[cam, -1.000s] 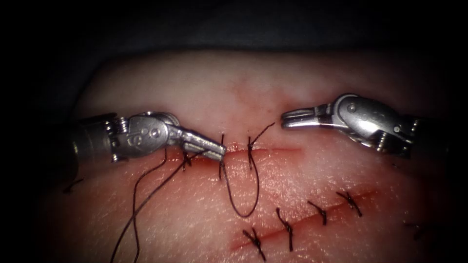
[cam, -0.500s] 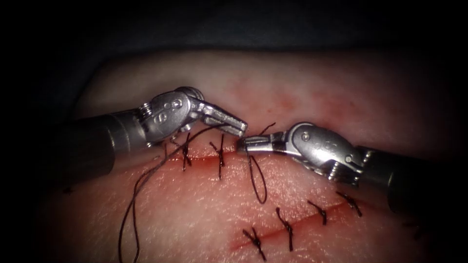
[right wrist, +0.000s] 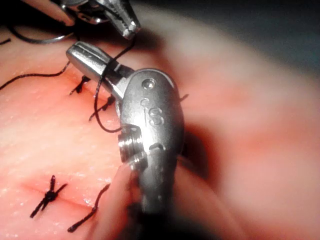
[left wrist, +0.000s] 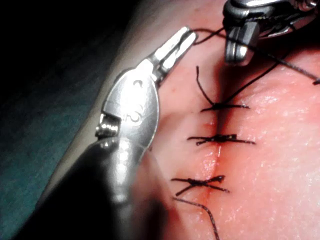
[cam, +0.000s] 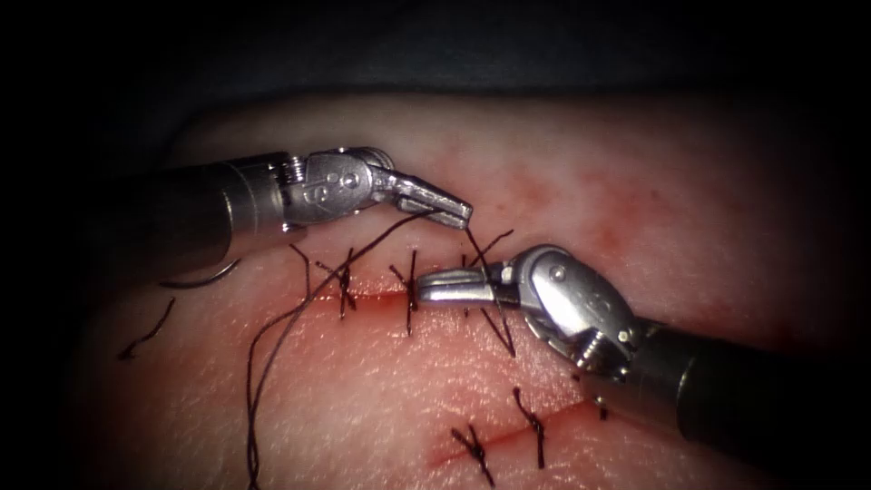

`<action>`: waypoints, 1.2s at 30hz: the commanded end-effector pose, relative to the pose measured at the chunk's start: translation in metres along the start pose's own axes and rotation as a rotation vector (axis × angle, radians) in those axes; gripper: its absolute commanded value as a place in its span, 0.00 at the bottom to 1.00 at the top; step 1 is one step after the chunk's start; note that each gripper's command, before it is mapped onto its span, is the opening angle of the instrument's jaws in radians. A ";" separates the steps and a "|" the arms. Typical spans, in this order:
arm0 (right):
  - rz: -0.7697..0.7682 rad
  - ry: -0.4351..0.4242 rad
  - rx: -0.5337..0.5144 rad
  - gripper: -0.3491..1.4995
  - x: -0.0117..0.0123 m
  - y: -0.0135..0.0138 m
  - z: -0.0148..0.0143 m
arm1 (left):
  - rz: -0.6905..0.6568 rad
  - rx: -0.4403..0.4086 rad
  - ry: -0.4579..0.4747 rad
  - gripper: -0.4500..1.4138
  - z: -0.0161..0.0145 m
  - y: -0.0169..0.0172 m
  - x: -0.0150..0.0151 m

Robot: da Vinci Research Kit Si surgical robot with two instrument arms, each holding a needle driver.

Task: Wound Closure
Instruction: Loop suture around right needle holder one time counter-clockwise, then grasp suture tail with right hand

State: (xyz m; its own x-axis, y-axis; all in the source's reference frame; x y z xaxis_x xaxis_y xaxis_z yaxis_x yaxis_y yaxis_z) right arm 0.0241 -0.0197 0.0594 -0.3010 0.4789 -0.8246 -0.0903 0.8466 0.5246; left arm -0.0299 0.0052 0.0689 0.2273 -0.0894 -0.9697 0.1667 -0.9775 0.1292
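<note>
— Two tools meet over the cut. What does each one hold?

— The left tool has its jaws pinched shut on the thread, right at the tips. From there one strand runs back to the left and trails down across the tissue. Another drops to the right tool.

— And the right one?

— Its jaws look pressed together with nothing between them. The thread crosses over them, which is clearest in the right wrist view. The tool seems to lie low along the cut so that the strand can sit round it, while the left tool holds its end up and taut.

— Where is the needle?

— It lies loose on the tissue beyond the cut's left end, just below the left tool's shaft. It is not in the tissue and neither tool holds it, probably so that it is out of the way.

— Is the cut closed?

— Stitches already cross it near the tools.
</note>
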 end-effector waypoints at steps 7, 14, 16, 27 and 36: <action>0.018 0.166 -0.115 0.00 0.0014 -0.0020 0.0008 | 0.007 0.025 -0.073 0.00 0.0002 0.0006 -0.0019; 0.042 0.170 -0.346 0.00 0.0023 -0.0029 0.0007 | 0.022 0.031 -0.111 0.00 0.0008 0.0028 -0.0027; 0.074 0.168 -0.443 0.00 0.0023 -0.0028 0.0006 | 0.029 0.032 -0.120 0.00 0.0012 0.0036 -0.0028; 0.307 0.170 -0.743 0.09 -0.0002 -0.0014 -0.0017 | 0.054 0.026 -0.154 0.00 0.0022 0.0069 -0.0027; 0.477 0.189 -0.852 0.68 -0.0033 -0.0005 -0.0036 | 0.061 0.019 -0.182 0.00 0.0034 0.0080 -0.0022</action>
State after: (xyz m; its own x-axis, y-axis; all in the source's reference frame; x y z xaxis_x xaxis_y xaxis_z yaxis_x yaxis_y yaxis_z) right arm 0.0208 -0.0229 0.0624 -0.6218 0.6224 -0.4753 -0.5519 0.0824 0.8299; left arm -0.0317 -0.0038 0.0710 0.0538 -0.1785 -0.9825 0.1393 -0.9729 0.1844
